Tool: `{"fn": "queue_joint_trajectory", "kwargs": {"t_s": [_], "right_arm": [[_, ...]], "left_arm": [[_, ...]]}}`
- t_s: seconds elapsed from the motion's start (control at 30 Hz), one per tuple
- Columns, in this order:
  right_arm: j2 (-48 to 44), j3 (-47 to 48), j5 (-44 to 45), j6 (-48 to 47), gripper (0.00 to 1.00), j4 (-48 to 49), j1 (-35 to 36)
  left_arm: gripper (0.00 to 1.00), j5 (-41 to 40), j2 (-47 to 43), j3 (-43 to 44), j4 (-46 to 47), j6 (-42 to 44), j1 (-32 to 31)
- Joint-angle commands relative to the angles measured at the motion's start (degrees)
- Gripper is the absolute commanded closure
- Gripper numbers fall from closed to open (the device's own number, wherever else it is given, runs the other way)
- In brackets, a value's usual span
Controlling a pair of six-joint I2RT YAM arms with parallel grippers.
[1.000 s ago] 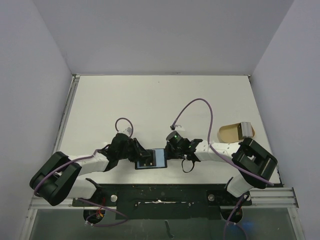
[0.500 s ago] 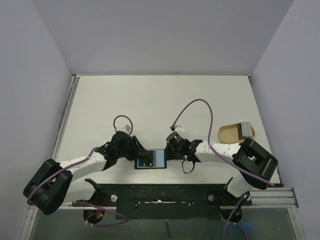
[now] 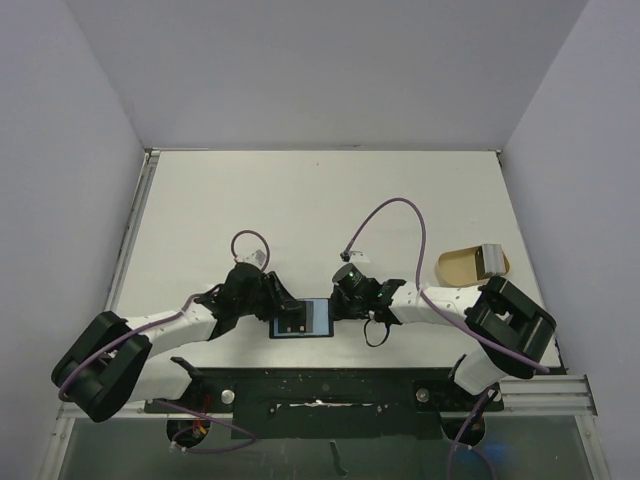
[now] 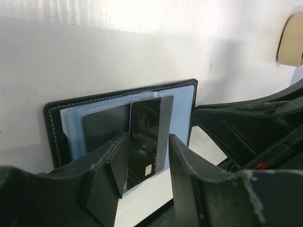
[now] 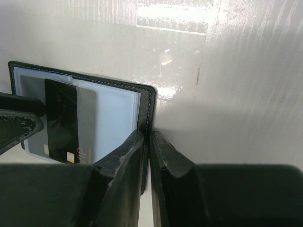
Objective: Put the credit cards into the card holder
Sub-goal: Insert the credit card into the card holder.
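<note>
The card holder (image 3: 303, 318) lies open near the table's front edge, black with a pale blue inside. A credit card (image 4: 150, 137), dark with a grey strip, lies partly in its pocket and sticks out to the left; it also shows in the right wrist view (image 5: 64, 120). My left gripper (image 3: 275, 312) is open, with its jaws on either side of the card's near end (image 4: 144, 163) and not touching it. My right gripper (image 3: 337, 306) is shut on the holder's stitched right edge (image 5: 146, 101). Another grey card (image 3: 492, 258) rests on the tan tray.
The tan tray (image 3: 465, 265) stands at the right, close to the right arm's elbow; its rim shows in the left wrist view (image 4: 289, 40). Purple cables loop above both wrists. The black base rail runs just in front of the holder.
The left arm's elbow and shoulder have shifted a little. Both grippers and the open holder stay almost where they were.
</note>
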Motion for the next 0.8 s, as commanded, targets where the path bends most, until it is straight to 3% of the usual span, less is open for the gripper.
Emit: {"fn": "queue_joint_trajectory", "kwargs": {"t_s": [0.0,0.77], "right_arm": [[-0.18,-0.85,0.03,-0.21,0.87,-3.02,0.82],[-2.08,-2.10,1.61,1.28,0.87,-2.58,1.23]], "left_arm": [[0.63,0.66,1.65,0.09,2.73,-1.04,-1.81],[0.64,3.01,7.40,1.67,14.14,-6.10,-6.73]]}}
